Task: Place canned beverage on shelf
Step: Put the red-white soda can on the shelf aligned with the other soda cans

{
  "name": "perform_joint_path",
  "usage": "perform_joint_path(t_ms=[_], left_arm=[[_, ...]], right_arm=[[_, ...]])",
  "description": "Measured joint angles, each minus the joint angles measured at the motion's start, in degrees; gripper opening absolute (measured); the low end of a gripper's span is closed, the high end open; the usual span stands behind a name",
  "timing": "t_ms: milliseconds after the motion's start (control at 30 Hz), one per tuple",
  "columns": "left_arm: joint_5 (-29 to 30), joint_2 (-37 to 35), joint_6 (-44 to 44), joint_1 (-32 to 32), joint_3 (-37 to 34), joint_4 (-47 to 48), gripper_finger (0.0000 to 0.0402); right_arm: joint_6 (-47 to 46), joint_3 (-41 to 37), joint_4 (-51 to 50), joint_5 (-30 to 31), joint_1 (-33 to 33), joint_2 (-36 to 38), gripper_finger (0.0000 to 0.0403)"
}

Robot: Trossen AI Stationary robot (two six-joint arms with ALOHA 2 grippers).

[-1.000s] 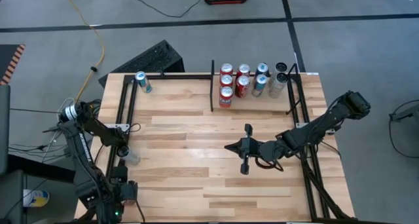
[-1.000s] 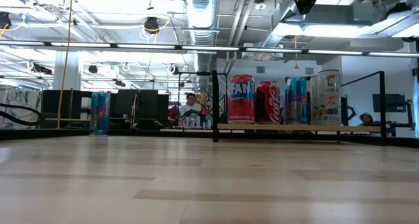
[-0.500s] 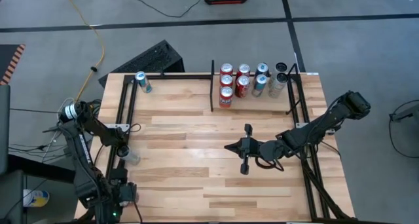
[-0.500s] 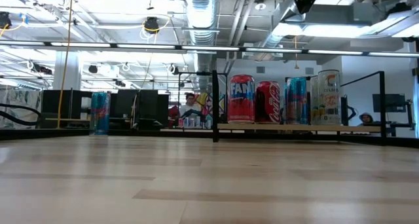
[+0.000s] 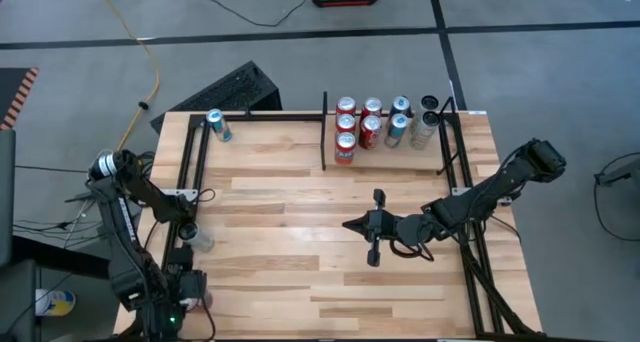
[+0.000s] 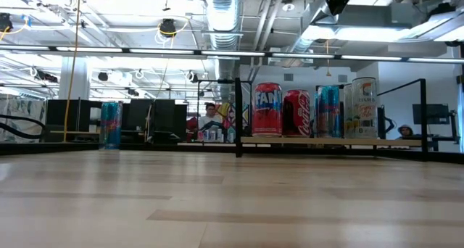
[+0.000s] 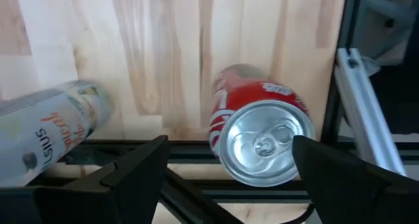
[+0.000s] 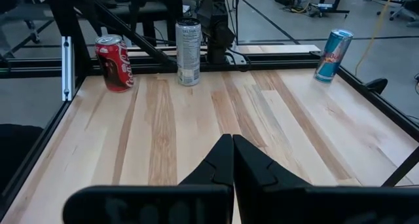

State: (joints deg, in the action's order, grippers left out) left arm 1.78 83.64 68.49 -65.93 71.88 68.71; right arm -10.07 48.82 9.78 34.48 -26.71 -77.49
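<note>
Left end effector [image 7: 226,168] lower, open above shiny red can [image 7: 260,141].

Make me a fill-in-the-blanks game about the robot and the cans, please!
1. The left hand is open, with a ____ cola can below its fingers.
2. The right hand over the middle of the table has its fingers ____.
3. A blue can stands alone at the table's far ____ corner.
4. A black divider bar stands on the shelf beside the row of ____.

Missing words: red; shut; left; cans
</note>
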Motion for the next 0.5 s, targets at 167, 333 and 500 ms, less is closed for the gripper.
perform_joint_path(t_ms=[167,333,500], left_arm=[[-1.2,-0.3,-0.5,0.0,0.0,-1.9,0.0308],[-1.2,-0.5,-1.2,0.0,0.0,-3.6,0.0308],[-0.6,-0.3,-1.2,0.0,0.0,-4.1,0.0308]], right_arm=[[0.0,0.0,0.0,0.0,0.3,0.0,0.0023],[0.0,0.0,-0.1,0.0,0.6,0.0,0.0023],[0.1,0.0,-0.1,0.0,0.6,0.0,0.0023]])
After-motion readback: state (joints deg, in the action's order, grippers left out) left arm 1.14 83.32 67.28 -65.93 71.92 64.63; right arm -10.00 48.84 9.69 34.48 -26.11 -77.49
